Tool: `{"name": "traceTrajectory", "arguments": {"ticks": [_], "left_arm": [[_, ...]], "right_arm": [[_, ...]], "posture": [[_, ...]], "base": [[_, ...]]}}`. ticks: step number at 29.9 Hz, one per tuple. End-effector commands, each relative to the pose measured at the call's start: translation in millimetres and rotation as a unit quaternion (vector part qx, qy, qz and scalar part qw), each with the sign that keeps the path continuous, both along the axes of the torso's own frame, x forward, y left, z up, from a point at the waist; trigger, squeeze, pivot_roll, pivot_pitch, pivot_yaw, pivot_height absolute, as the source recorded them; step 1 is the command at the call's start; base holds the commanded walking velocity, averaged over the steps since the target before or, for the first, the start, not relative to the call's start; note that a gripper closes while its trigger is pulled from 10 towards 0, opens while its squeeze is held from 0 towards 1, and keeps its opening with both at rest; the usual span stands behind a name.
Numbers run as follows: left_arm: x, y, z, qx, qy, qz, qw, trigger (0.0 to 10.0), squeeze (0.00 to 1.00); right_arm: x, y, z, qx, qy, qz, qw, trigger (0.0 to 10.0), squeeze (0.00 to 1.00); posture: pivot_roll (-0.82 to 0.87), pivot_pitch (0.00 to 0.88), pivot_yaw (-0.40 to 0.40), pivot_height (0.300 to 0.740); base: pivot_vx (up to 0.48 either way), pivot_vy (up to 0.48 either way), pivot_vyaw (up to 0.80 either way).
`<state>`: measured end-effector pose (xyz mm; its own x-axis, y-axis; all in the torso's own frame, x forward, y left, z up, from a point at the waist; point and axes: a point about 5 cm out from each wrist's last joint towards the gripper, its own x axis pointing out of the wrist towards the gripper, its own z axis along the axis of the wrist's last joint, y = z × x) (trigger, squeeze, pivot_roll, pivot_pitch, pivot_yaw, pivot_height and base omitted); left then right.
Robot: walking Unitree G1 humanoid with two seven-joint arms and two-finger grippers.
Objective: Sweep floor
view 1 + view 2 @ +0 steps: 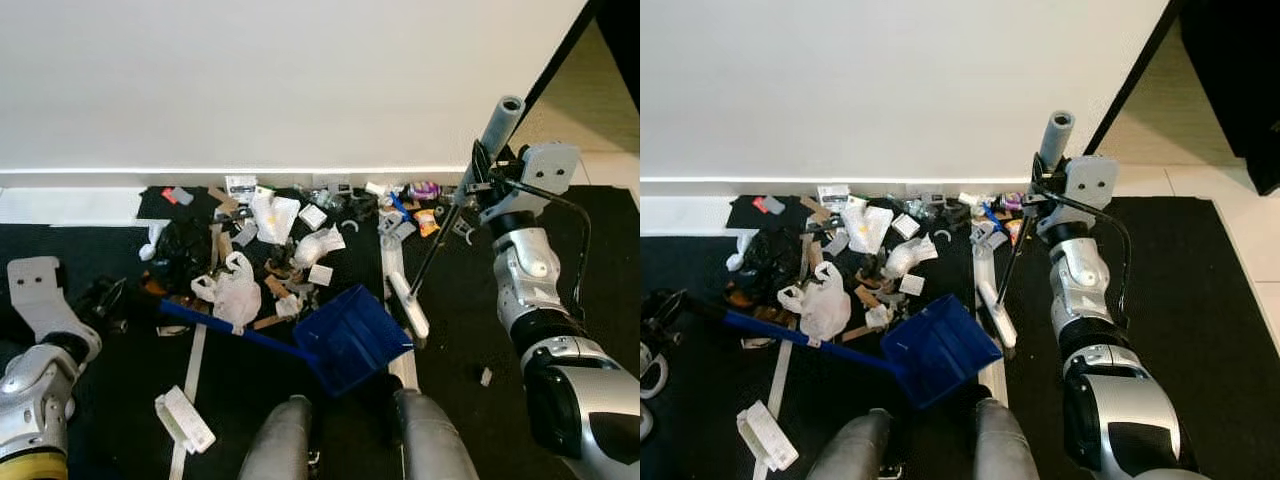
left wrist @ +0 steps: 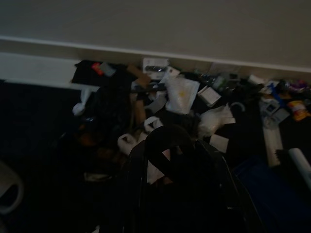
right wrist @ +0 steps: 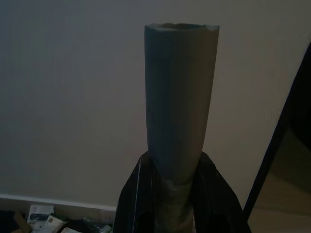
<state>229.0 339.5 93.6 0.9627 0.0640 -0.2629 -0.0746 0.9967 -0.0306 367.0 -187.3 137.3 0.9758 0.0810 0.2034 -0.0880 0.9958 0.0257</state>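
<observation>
Litter point(image 1: 285, 245) lies heaped on the black mat along the wall: paper scraps, wrappers, a white plastic bag point(image 1: 234, 290) and a black bag point(image 1: 180, 250). A blue dustpan point(image 1: 350, 335) rests on the mat in front of the heap, its long handle point(image 1: 790, 333) running left to my left gripper point(image 1: 105, 297), which looks shut on the handle's end. My right gripper point(image 1: 485, 175) is raised at the right, shut on the broom's grey grip point(image 3: 177, 97). The thin black shaft slants down to the white broom head point(image 1: 408, 305), which sits just right of the dustpan.
The white wall and baseboard point(image 1: 80, 180) close off the far side. A white box point(image 1: 185, 420) lies near my left leg point(image 1: 290, 440). A pale strip point(image 1: 192, 370) crosses the mat. A doorway with tiled floor point(image 1: 1180, 180) opens at the right.
</observation>
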Motion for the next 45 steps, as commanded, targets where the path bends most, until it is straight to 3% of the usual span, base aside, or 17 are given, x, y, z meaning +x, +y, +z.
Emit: {"name": "traceTrajectory", "arguments": {"ticks": [1, 6, 7, 8, 9, 10, 11, 12, 23, 24, 25, 26, 34, 35, 43, 44, 45], "left_arm": [[-3.2, -10.9, -12.5, -0.012, 0.029, -0.008, 0.999, 10.0, 0.00], [-0.4, -32.2, -7.6, -0.051, 0.022, -0.046, 0.997, 10.0, 0.00], [-2.3, -41.2, -7.1, -0.062, 0.027, -0.069, 0.995, 8.2, 0.00], [-3.9, -47.2, -6.8, -0.069, 0.031, -0.084, 0.994, 9.3, 0.00], [-5.9, -54.2, -7.1, -0.079, 0.036, -0.097, 0.992, 6.7, 0.00], [-7.3, -59.3, -7.4, -0.083, 0.040, -0.105, 0.990, 2.8, 0.00], [-7.9, -62.4, -7.5, -0.084, 0.042, -0.108, 0.990, 2.1, 0.00], [-8.7, -66.4, -8.1, -0.087, 0.044, -0.112, 0.989, 0.0, 0.00], [-7.9, -89.4, -12.2, -0.144, 0.069, -0.104, 0.982, 0.0, 0.00], [-7.8, -90.7, -11.6, -0.146, 0.070, -0.104, 0.981, 3.8, 0.00], [-7.8, -90.7, -11.6, -0.146, 0.070, -0.104, 0.981, 3.8, 0.00], [-6.6, -93.3, -10.6, -0.147, 0.071, -0.109, 0.981, 10.0, 0.00], [5.7, -110.5, -2.5, -0.145, 0.071, -0.149, 0.976, 10.0, 0.00], [6.7, -112.8, -3.5, -0.142, 0.078, -0.157, 0.974, 10.0, 1.00], [16.4, -123.8, -0.4, -0.147, 0.095, -0.185, 0.967, 10.0, 1.00], [21.1, -125.8, 1.2, -0.144, 0.095, -0.192, 0.966, 10.0, 0.00], [21.1, -125.8, 1.2, -0.144, 0.095, -0.192, 0.966, 10.0, 0.00]], "right_arm": [[0.9, -1.6, 2.5, -0.001, -0.004, -0.003, 1.000, 10.0, 0.00], [0.7, -2.7, 2.8, -0.001, -0.005, -0.006, 1.000, 10.0, 0.00], [0.4, -3.2, 2.6, 0.000, -0.005, -0.007, 1.000, 10.0, 0.00], [0.3, -3.5, 2.5, 0.000, -0.006, -0.008, 1.000, 10.0, 0.00], [0.0, -3.9, 2.1, 0.000, -0.006, -0.009, 1.000, 10.0, 0.00], [-0.2, -4.1, 1.9, 0.000, -0.005, -0.009, 1.000, 10.0, 0.00], [-0.3, -4.2, 1.7, 0.000, -0.005, -0.010, 1.000, 10.0, 0.00], [-0.5, -4.2, 1.4, 0.001, -0.005, -0.010, 1.000, 10.0, 0.00], [0.1, -4.2, 2.1, 0.000, -0.005, -0.010, 1.000, 10.0, 0.00], [0.2, -4.3, 2.2, 0.000, -0.005, -0.011, 1.000, 10.0, 0.00], [0.2, -4.3, 2.2, 0.000, -0.005, -0.011, 1.000, 10.0, 0.00], [0.3, -4.5, 2.5, 0.000, -0.006, -0.011, 1.000, 10.0, 0.00], [0.1, -3.8, 2.6, 0.001, -0.007, -0.013, 1.000, 10.0, 0.00], [-0.1, -3.6, 2.5, 0.002, -0.008, -0.014, 1.000, 10.0, 0.00], [-1.1, -6.3, 1.5, 0.003, -0.008, -0.019, 1.000, 10.0, 0.00], [-0.9, -6.1, 1.8, 0.003, -0.008, -0.020, 1.000, 10.0, 0.00], [-0.9, -6.1, 1.8, 0.003, -0.008, -0.020, 1.000, 10.0, 0.00]], "posture": [[0.06, 0.227, -0.007, 0.740], [0.06, 0.222, 0.001, 0.740], [0.06, 0.219, 0.005, 0.740], [0.06, 0.219, 0.005, 0.740], [0.06, 0.217, 0.009, 0.740], [0.06, 0.216, 0.010, 0.740], [0.06, 0.216, 0.010, 0.740], [0.06, 0.215, 0.011, 0.740], [0.06, 0.209, 0.012, 0.740], [0.06, 0.209, 0.012, 0.740], [0.06, 0.209, 0.012, 0.740], [0.06, 0.212, 0.011, 0.740], [0.05, 0.219, 0.029, 0.740], [0.05, 0.220, 0.033, 0.740], [0.05, 0.220, 0.041, 0.740], [0.04, 0.218, 0.041, 0.740], [0.04, 0.218, 0.041, 0.740]], "base": [[0.000, 0.000, 0.00], [0.000, 0.000, 0.00], [0.000, 0.000, 0.00], [0.000, 0.000, 0.00], [0.000, 0.000, 0.00], [0.000, 0.000, 0.00], [0.000, 0.000, 0.00], [0.000, 0.000, 0.00], [0.000, 0.000, 0.00], [0.000, 0.000, 0.00], [0.000, 0.000, 0.00], [0.000, 0.000, 0.00], [0.000, 0.000, 0.00], [0.000, 0.000, 0.00], [0.000, 0.000, 0.00], [0.000, 0.000, 0.00], [0.000, 0.000, 0.00]]}}
